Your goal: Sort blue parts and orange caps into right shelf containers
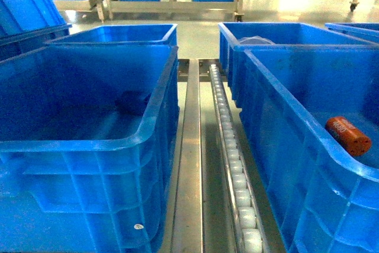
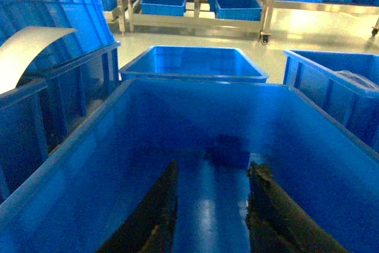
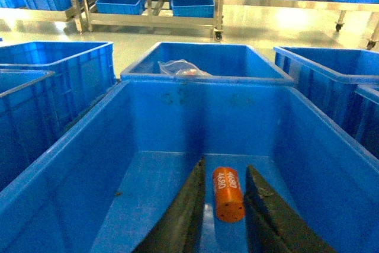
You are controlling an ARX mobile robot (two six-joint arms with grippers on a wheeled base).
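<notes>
While both end effectors hang with fingers apart, one orange cap lies in the near right bin.
Low in frame, right end effector straddles it untouching; left end effector hangs inside the left bin.

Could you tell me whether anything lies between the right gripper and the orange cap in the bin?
Nothing visible does. The orange cap lies on the floor of the blue bin, directly between the open fingers of the right gripper, with only bare bin floor around it.
</notes>
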